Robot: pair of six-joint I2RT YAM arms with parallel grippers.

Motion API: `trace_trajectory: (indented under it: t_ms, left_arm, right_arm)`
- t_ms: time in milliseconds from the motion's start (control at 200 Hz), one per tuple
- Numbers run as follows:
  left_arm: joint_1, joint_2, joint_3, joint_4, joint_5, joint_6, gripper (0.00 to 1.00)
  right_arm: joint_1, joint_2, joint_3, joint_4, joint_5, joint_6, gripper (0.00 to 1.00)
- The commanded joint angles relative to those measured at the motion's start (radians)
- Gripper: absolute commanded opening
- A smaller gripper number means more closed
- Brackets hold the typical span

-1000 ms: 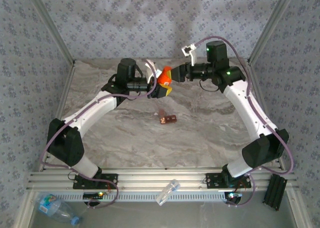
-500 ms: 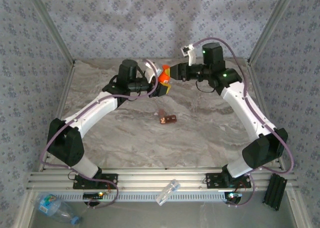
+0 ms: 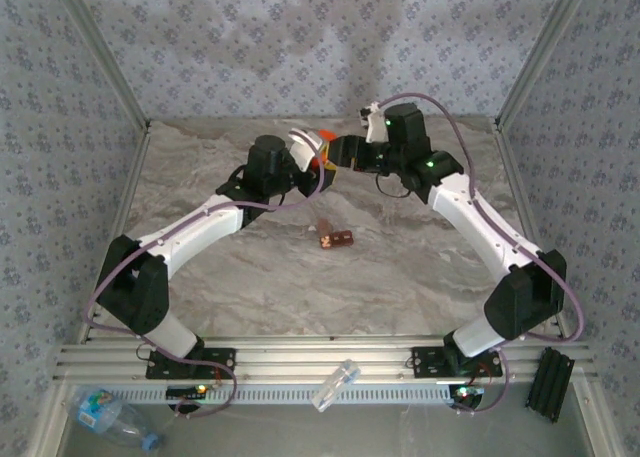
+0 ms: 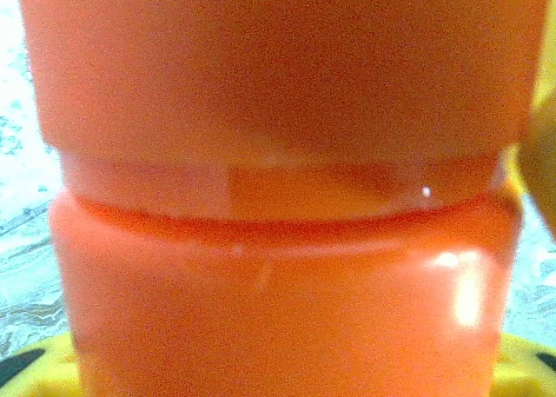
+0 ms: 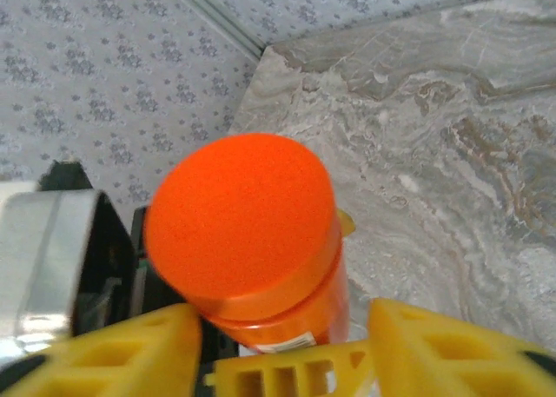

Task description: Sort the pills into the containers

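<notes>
Right wrist cam: orange pill bottle point(image 5: 243, 232) is upright with its cap on, held up off the marble table point(image 5: 452, 154). Right gripper point(image 5: 282, 312) has its jaws apart, one yellow finger on each side of the cap, with a gap visible on one side. Top external: left gripper point(image 3: 317, 167) is clamped on the bottle's lower body, toward the back of the table at mid-width. Both grippers meet there. Small brown item point(image 3: 336, 239) lies on the table, nearer the middle and well apart from both.
</notes>
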Motion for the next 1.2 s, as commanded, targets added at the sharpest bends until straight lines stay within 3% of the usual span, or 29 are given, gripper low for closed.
trace_trajectory:
  t_ms: [0,135,435,790,999,1194]
  left_arm:
    - [-0.015,-0.036,0.03,0.089,0.194,0.02,0.0]
    - [0.042,-0.04,0.048,0.092,0.387,-0.027,0.0]
    - [0.069,0.007,0.163,-0.035,0.697,-0.049,0.0]
    - [0.064,0.027,0.177,-0.064,0.728,-0.049,0.0]
    - [0.061,0.03,0.178,-0.067,0.73,-0.047,0.0]
    - [0.061,0.028,0.179,-0.069,0.728,-0.045,0.0]
  right_arm:
    - [-0.045,-0.077,-0.027,0.074,-0.103,-0.04,0.68]
    - [-0.127,-0.155,-0.052,0.033,-0.232,-0.127,0.81]
    - [-0.143,-0.14,0.022,-0.037,-0.317,-0.222,0.88]
    - [-0.084,-0.099,0.089,-0.05,-0.291,-0.235,0.86]
    - [-0.056,-0.066,0.113,-0.053,-0.289,-0.236,0.75]
    - [-0.047,-0.057,0.106,-0.045,-0.285,-0.231,0.45]
